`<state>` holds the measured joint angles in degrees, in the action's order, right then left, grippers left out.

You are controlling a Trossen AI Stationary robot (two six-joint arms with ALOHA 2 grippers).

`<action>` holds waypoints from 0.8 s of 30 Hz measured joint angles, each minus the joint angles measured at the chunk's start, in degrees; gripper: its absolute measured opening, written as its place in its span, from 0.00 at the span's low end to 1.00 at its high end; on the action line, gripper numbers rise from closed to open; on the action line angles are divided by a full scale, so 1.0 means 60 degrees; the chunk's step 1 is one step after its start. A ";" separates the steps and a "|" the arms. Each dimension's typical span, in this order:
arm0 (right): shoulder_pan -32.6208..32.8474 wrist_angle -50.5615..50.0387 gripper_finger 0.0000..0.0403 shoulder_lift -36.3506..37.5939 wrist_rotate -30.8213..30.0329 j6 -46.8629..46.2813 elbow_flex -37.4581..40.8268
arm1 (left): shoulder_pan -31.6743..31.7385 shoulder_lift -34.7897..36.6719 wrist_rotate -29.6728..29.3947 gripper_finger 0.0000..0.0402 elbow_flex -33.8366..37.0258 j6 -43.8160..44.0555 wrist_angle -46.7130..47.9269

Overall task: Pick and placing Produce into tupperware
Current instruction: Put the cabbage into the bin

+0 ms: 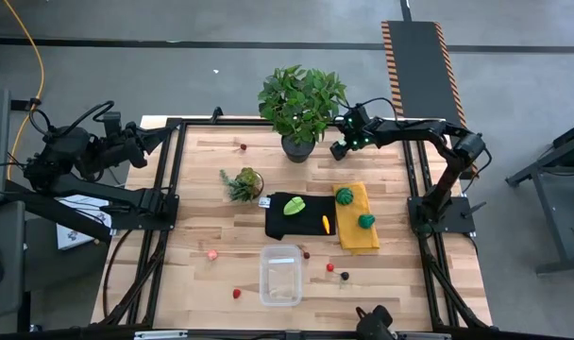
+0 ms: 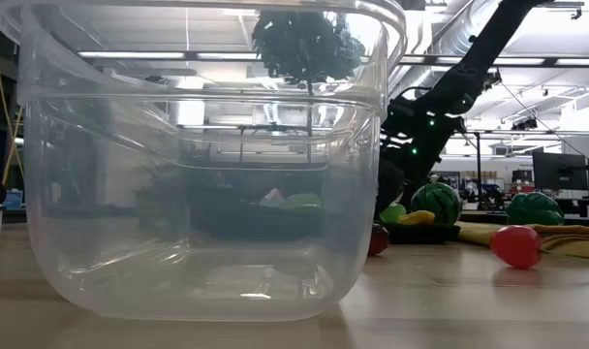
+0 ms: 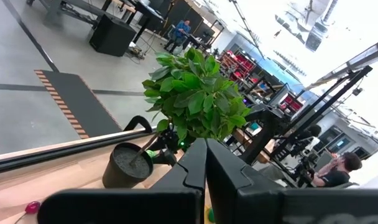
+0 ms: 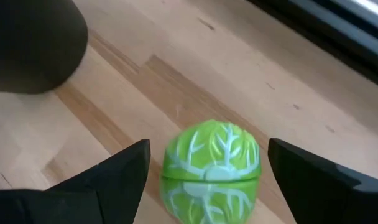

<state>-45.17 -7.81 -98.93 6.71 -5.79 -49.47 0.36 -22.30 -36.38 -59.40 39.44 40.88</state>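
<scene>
Inspecting the right hand (image 4: 204, 171), we find its fingers spread around a lime-green, white-veined round toy vegetable (image 4: 211, 169) resting on the counter (image 4: 251, 81).

Between my dark right end effector (image 4: 204, 171) fingers sat a lime-green toy cabbage (image 4: 211, 169) veined with pale white lines. The table (image 1: 221, 208) was light, striped wood. On it lay a black cloth (image 1: 285, 219) carrying a lime-green piece (image 1: 295, 204) and a yellow-orange one (image 1: 325, 224), and a yellow cloth (image 1: 355, 234) bearing a dark green striped melon (image 1: 345, 195) and another green piece (image 1: 365, 221). The tupperware (image 1: 280, 275) was clear. A red piece (image 2: 515, 245) lay on the wood.
</scene>
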 joint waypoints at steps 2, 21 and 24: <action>0.0000 -0.0027 0.78 -0.0047 0.0002 0.0049 0.0000 | 0.0000 0.0000 0.0000 0.00 0.0000 -0.0004 0.0000; 0.0051 -0.0077 0.76 -0.0259 -0.0051 -0.0020 0.0000 | 0.0000 0.0003 -0.0004 0.00 0.0000 -0.0017 0.0000; 0.0051 -0.0077 0.72 -0.0262 -0.0086 -0.0028 0.0000 | 0.0000 0.0001 -0.0001 0.00 0.0000 -0.0018 0.0000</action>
<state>-44.86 -8.27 -100.51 6.19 -5.96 -49.47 0.36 -22.30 -36.39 -59.40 39.33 40.88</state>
